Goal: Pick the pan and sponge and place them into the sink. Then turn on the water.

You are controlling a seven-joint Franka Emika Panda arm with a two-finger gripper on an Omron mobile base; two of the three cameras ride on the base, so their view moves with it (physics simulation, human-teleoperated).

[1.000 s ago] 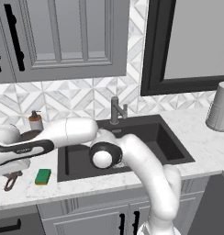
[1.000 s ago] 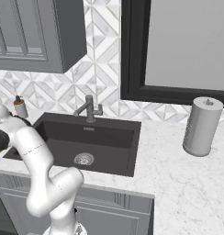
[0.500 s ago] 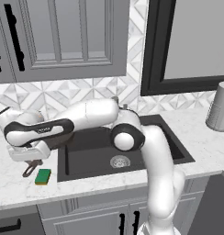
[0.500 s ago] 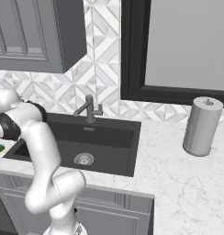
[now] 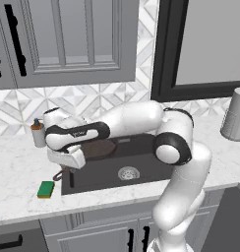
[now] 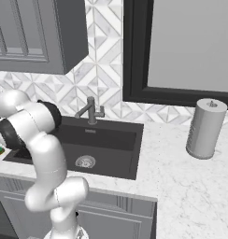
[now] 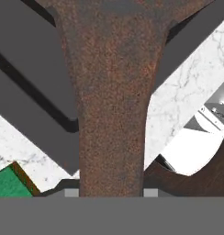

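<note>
We count one pan (image 5: 99, 149), held by its handle (image 7: 111, 114) over the left part of the one sink (image 5: 141, 170). Our jaws are clamped on that handle, which runs straight up the hand view. One sponge (image 5: 45, 189) lies green face up on the worktop (image 5: 18, 172), just left of the sink. One faucet (image 6: 90, 110) and one paper roll (image 6: 206, 128) stand by.

Light: even, bright, flat rendering with no clear source.
Shadows: soft, faint inside the sink (image 6: 111, 144).
Glare: no glare.
Focus: sharp throughout; the close hand view looks grainy.
</note>
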